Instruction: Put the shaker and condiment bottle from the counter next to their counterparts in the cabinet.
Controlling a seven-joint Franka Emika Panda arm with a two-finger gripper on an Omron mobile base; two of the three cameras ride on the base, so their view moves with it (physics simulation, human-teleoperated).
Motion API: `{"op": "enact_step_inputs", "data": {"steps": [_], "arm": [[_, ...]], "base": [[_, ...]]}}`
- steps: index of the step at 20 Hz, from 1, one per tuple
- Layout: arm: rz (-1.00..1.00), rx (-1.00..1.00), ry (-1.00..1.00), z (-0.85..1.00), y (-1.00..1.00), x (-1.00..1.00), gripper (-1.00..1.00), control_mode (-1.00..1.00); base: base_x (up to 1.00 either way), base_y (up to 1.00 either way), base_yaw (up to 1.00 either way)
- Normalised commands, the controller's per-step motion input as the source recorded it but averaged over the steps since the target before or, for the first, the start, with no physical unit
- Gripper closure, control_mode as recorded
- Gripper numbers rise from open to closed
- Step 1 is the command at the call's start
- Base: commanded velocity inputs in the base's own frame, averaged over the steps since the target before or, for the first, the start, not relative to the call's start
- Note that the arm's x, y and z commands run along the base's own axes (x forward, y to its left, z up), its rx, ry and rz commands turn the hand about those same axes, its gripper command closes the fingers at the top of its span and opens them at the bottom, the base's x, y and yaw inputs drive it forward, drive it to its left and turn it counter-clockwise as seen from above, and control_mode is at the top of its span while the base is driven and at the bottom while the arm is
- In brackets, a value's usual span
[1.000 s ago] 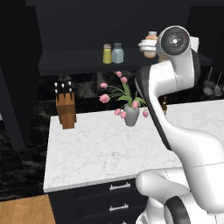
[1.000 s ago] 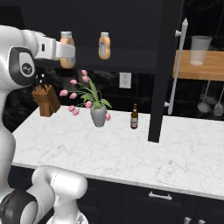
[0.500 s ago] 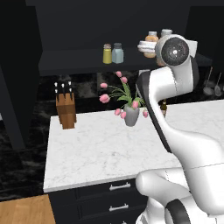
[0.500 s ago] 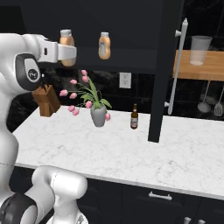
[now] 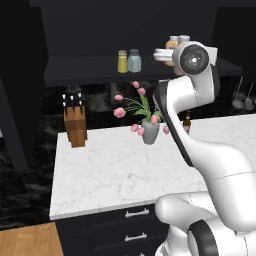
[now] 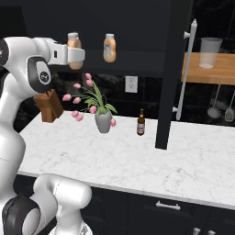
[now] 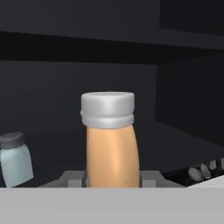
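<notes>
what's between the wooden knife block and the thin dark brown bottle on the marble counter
In the right base view, a grey vase of pink tulips stands between the wooden knife block and the thin dark brown bottle.

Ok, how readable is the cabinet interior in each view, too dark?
Left base view: cabinet is dark, yet both shakers stand out. Right base view: the shelf melts into black, so the bottles seem to float. Hand view: dim and soft, but the held bottle reads clearly.
</notes>
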Motion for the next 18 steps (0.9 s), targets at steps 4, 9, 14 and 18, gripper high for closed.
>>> {"op": "enact_step_inputs", "data": {"steps": [4, 9, 14, 18], "arm": [[-0.02, -0.04, 0.00, 0.00, 0.03, 0.36, 1.00, -1.00], [-0.01, -0.01, 0.00, 0.00, 0.00, 0.32, 1.00, -1.00], [0.00, 0.00, 0.02, 0.00, 0.00, 0.31, 1.00, -1.00], [0.00, 0.00, 0.00, 0.00, 0.00, 0.18, 1.00, -1.00]], "base": [[0.00, 0.00, 0.00], [0.00, 0.00, 0.00], [0.00, 0.00, 0.00], [0.00, 0.00, 0.00]]}}
